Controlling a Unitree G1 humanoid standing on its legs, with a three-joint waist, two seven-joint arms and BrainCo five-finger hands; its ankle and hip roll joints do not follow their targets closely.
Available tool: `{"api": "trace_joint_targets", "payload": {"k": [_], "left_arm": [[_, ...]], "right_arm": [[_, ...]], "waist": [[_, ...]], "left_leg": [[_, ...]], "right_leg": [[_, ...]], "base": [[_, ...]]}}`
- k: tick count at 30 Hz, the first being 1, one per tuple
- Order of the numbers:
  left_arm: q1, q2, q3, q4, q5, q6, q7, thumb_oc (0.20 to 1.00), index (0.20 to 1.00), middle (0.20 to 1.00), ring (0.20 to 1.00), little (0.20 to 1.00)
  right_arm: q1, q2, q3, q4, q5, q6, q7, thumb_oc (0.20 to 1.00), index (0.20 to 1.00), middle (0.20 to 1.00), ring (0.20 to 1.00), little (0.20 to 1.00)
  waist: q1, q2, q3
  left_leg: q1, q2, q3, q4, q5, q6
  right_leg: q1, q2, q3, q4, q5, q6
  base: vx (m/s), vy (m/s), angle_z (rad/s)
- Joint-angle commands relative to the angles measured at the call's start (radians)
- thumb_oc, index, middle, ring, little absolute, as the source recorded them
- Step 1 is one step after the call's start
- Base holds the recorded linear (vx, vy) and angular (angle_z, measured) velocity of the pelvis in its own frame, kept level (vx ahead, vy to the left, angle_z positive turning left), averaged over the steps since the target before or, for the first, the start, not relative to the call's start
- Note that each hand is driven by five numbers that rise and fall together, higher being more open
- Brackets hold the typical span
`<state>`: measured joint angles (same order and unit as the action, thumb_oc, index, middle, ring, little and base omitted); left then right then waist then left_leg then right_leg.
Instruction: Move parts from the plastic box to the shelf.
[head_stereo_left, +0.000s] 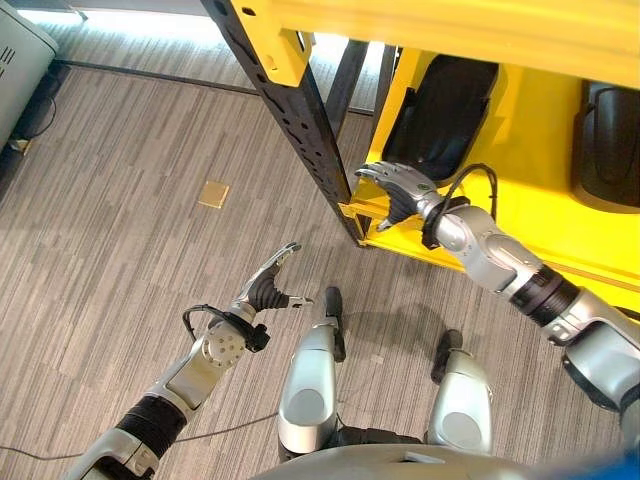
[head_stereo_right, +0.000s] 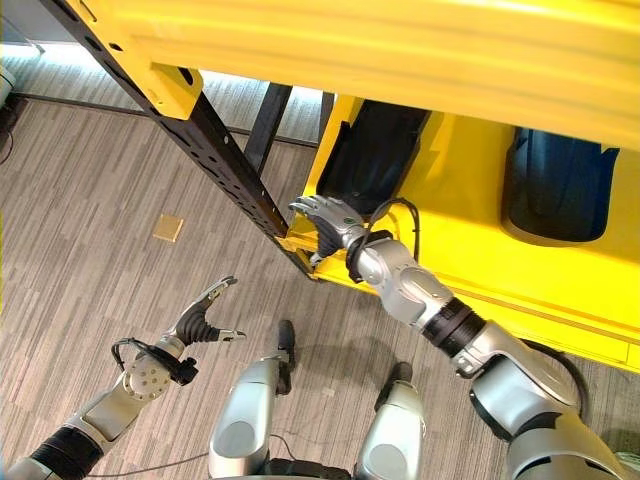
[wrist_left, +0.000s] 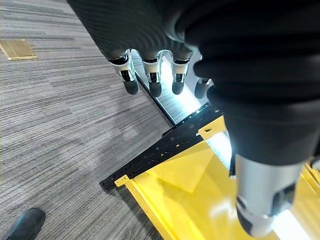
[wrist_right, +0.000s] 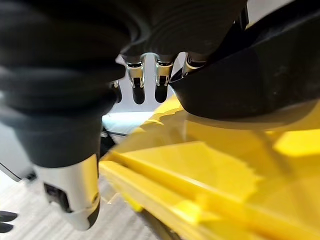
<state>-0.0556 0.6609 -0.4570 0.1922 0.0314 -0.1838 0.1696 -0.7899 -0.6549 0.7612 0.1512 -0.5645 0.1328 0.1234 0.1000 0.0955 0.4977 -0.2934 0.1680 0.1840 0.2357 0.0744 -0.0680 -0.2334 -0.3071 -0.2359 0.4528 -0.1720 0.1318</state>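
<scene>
Beyond the right hand's fingers stands the yellow shelf (head_stereo_left: 520, 180), the largest thing here, its tray rimmed in yellow and carried by a black perforated upright (head_stereo_left: 290, 110) at the front corner. Two dark moulded parts lie on that tray: one black part (head_stereo_left: 440, 115) just past the fingertips, and a second dark part (head_stereo_right: 555, 190) well off to the far side of the arm from the fingers.

Right hand (head_stereo_left: 395, 185): reaches into the shelf at its front corner, fingers (head_stereo_right: 315, 212) slightly curled and spread, tips down at the tray's front rim beside the nearer part. In the eye views they close on nothing. Its own wrist view adds what those miss: the dark-tipped fingers (wrist_right: 147, 82) hang straight in a row, with a big dark curved shape (wrist_right: 250, 75) close beside them and yellow shelf metal below; whether the tips touch that shape cannot be told.

Left hand (head_stereo_left: 265, 290): hangs low over the grey striped floor (head_stereo_left: 120, 250), well apart from the shelf, fingers loose and spread with the thumb standing off, holding nothing. Its wrist view shows straight fingers (wrist_left: 150, 75) pointing toward the shelf's foot, where the black perforated rail meets a yellow plate.

Away from both hands a small brass floor plate (head_stereo_left: 213, 194) sits flush in the carpet.
</scene>
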Motion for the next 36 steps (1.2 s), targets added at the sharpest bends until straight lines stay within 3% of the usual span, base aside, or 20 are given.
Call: {"api": "trace_joint_targets", "payload": {"k": [1, 6, 15, 24, 31, 34, 36], "left_arm": [[0.017, 0.068, 0.053, -0.037, 0.009, -0.051, 0.011, 1.0, 1.0, 1.0, 1.0, 1.0], [0.026, 0.086, 0.064, -0.044, 0.008, -0.054, 0.006, 1.0, 1.0, 1.0, 1.0, 1.0], [0.036, 0.098, 0.062, -0.049, 0.009, -0.046, 0.012, 1.0, 1.0, 1.0, 1.0, 1.0], [0.022, 0.087, 0.04, -0.043, 0.005, -0.032, 0.026, 1.0, 1.0, 1.0, 1.0, 1.0], [0.013, 0.079, 0.026, -0.035, -0.004, -0.035, 0.022, 1.0, 1.0, 1.0, 1.0, 1.0], [0.003, 0.074, 0.015, -0.029, -0.01, -0.033, 0.019, 1.0, 1.0, 1.0, 1.0, 1.0], [0.005, 0.071, 0.011, -0.03, -0.01, -0.033, 0.018, 1.0, 1.0, 1.0, 1.0, 1.0]], "right_arm": [[0.008, -0.046, 0.018, -0.018, -0.055, -0.072, 0.036, 1.0, 1.0, 1.0, 1.0, 1.0], [-0.015, -0.153, 0.055, -0.063, -0.06, -0.131, 0.033, 1.0, 1.0, 1.0, 1.0, 1.0], [-0.062, -0.238, 0.101, -0.12, -0.027, -0.204, -0.002, 1.0, 1.0, 1.0, 1.0, 1.0], [-0.089, -0.216, 0.099, -0.177, -0.016, -0.235, -0.075, 1.0, 1.0, 1.0, 1.0, 1.0], [-0.102, -0.17, 0.099, -0.172, -0.046, -0.248, -0.078, 1.0, 1.0, 1.0, 1.0, 1.0], [-0.117, -0.153, 0.108, -0.166, -0.085, -0.212, -0.095, 1.0, 1.0, 1.0, 1.0, 1.0], [-0.116, -0.146, 0.102, -0.152, -0.135, -0.153, -0.145, 1.0, 1.0, 1.0, 1.0, 1.0]], "waist": [[0.013, -0.036, 0.013], [0.016, -0.049, 0.011], [0.017, -0.057, 0.01], [0.009, -0.047, 0.012], [0.008, -0.033, 0.01], [0.009, -0.029, 0.007], [0.009, -0.027, 0.007]], "left_leg": [[0.062, 0.049, 0.107, 0.067, -0.093, 0.002], [0.06, 0.055, 0.107, 0.067, -0.09, 0.0], [0.059, 0.057, 0.101, 0.075, -0.095, 0.0], [0.057, 0.053, 0.099, 0.076, -0.098, 0.0], [0.061, 0.049, 0.096, 0.075, -0.102, 0.002], [0.061, 0.049, 0.095, 0.075, -0.102, 0.002], [0.063, 0.049, 0.096, 0.074, -0.102, 0.002]], "right_leg": [[0.02, -0.014, -0.071, 0.039, 0.016, -0.003], [0.016, -0.005, -0.07, 0.04, 0.015, -0.004], [0.012, 0.003, -0.067, 0.048, 0.01, -0.008], [0.003, 0.0, -0.062, 0.056, 0.006, -0.009], [0.002, -0.006, -0.063, 0.063, 0.004, -0.009], [0.0, -0.008, -0.064, 0.068, 0.002, -0.01], [-0.001, -0.008, -0.063, 0.067, 0.003, -0.01]], "base": [[-0.01, -0.047, -0.05], [0.0, -0.053, -0.03], [0.01, -0.019, -0.02], [0.0, 0.0, 0.0], [0.0, 0.017, 0.0], [0.0, 0.0, 0.0], [0.0, 0.0, 0.0]]}}
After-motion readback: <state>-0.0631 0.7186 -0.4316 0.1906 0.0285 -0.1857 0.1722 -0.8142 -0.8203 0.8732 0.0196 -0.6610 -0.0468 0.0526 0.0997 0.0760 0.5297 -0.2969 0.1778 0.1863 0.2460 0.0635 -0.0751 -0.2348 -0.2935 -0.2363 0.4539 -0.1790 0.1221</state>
